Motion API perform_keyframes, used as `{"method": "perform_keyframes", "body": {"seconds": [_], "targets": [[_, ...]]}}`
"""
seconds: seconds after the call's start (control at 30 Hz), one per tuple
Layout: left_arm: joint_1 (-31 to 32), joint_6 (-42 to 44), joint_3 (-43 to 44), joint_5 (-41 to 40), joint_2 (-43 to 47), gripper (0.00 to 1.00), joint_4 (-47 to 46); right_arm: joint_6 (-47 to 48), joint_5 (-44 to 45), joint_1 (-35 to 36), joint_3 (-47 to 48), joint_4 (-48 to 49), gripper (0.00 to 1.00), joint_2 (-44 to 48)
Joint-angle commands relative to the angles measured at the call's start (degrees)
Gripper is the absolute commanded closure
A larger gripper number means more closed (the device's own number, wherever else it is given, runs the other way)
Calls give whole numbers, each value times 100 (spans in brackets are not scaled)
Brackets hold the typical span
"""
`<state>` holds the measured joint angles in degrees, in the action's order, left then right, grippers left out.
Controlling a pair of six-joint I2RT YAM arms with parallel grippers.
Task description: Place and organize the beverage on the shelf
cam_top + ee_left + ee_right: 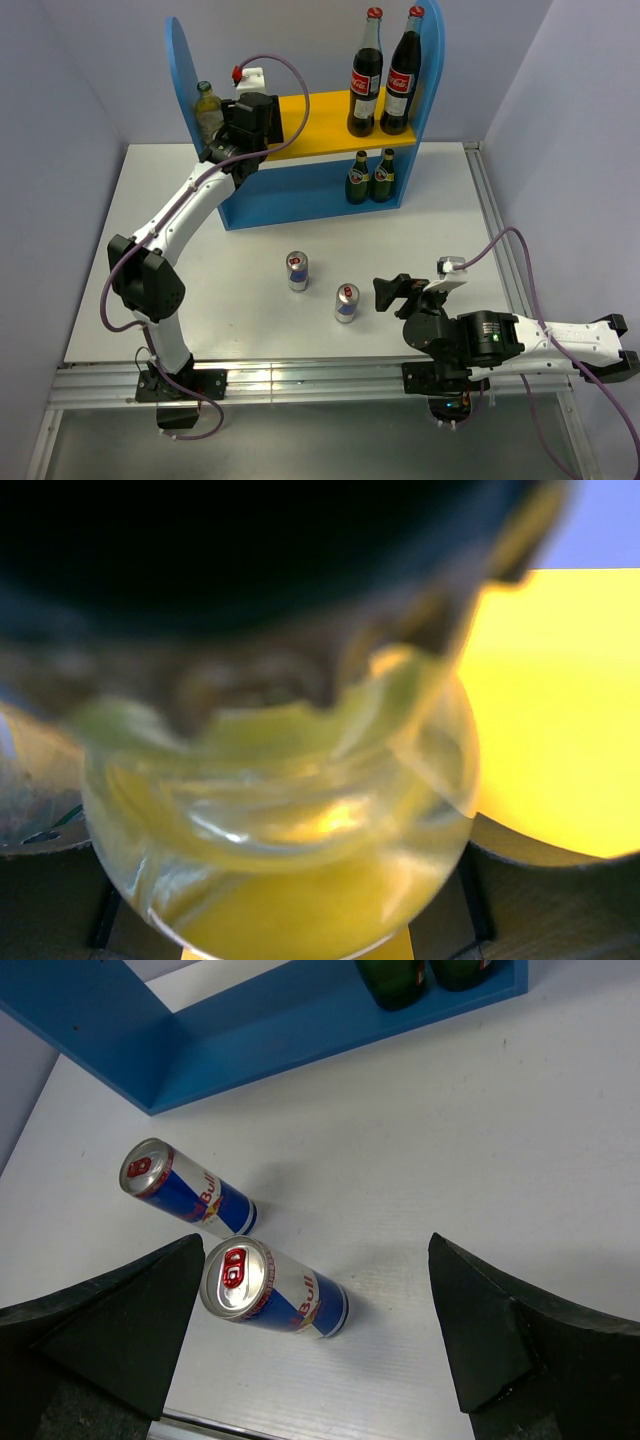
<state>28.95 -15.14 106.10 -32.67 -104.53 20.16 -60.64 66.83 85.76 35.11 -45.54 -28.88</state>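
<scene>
The blue shelf (190, 60) has a yellow upper board (320, 120). Two cola bottles (366, 75) (403, 70) stand on the board's right end. Two small dark green bottles (357, 178) (384, 175) stand on the lower level. My left gripper (228, 128) is opening at a clear bottle (208, 108) at the board's left end; the bottle fills the left wrist view (280, 820). Two blue-silver cans (298, 270) (346, 302) stand on the table. My right gripper (392, 293) is open and empty. In its wrist view (315, 1250) the nearer can (275, 1290) is by the left finger and the other can (190, 1188) is beyond.
The shelf's blue base (300, 1020) lies ahead of the right gripper, with the green bottles (392, 980) at its right. Grey walls close in on both sides of the white table (460, 220). A metal rail (300, 375) runs along the near edge.
</scene>
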Motion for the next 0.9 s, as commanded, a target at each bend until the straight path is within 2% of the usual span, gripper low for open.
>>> {"method": "perform_keyframes", "body": {"seconds": [0.0,0.03,0.07,0.13,0.4,0.87], "targets": [[-21,11,77,94,249,31,-592,-150,234,47,-13,-8,0,-21],[-21,2,94,85,232,24,-575,-150,234,47,-13,-8,0,-21],[-12,-7,95,85,223,12,-557,-150,234,47,-13,-8,0,-21],[5,-7,104,67,205,10,-549,-150,234,38,-22,-8,0,5],[128,-16,60,-134,310,8,-496,-141,225,47,-22,10,0,23],[541,-86,-564,-767,829,7,-443,-79,173,46,-57,54,0,129]]}}
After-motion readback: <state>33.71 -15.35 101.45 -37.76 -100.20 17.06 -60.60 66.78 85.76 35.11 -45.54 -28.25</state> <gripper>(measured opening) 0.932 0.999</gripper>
